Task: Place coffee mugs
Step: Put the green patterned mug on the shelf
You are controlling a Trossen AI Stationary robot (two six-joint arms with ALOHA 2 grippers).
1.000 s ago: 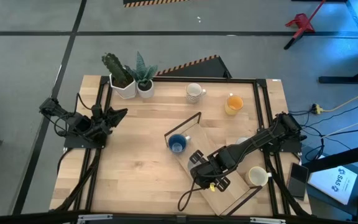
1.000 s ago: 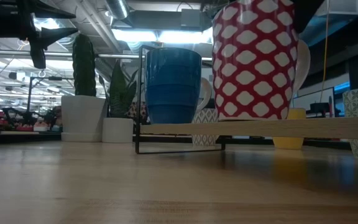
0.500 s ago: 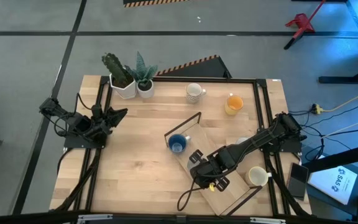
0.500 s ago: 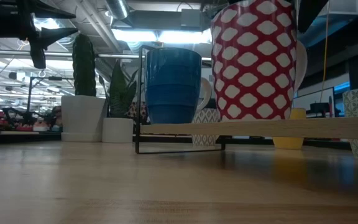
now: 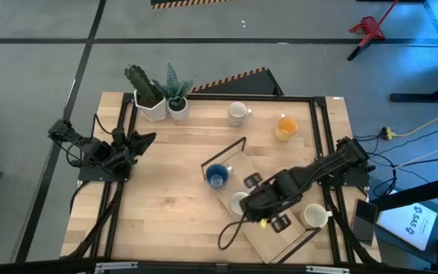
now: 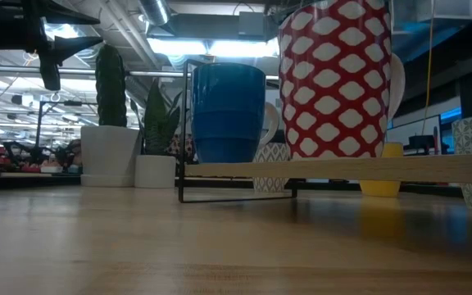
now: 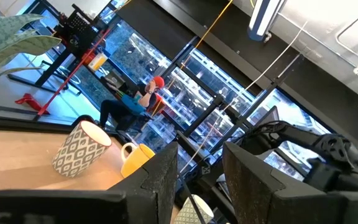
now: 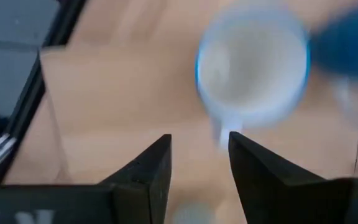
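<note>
A red-and-white patterned mug (image 5: 239, 202) (image 6: 338, 78) stands upright on a wooden board (image 6: 342, 168), with a dark blue mug (image 5: 217, 176) (image 6: 228, 111) beside it. My right gripper (image 5: 253, 204) (image 8: 197, 155) hovers open just right of and above the patterned mug. That mug's handle (image 8: 224, 134) lies ahead of the fingertips. Loose on the table stand a white mug (image 5: 238, 113), an orange mug (image 5: 285, 126) and another white mug (image 5: 315, 215). At the table's left edge my left gripper (image 5: 144, 139) (image 7: 201, 180) rests open.
Two white pots with green plants (image 5: 158, 99) stand at the far left corner. The board carries black wire end frames (image 5: 230, 152) (image 5: 303, 242). Bare tabletop lies between the left arm and the board.
My right gripper has let go of the red-and-white mug. It has risen and drawn back a little toward the table's right edge. The mug, covered by the gripper before, now stands uncovered on the board in the same place.
</note>
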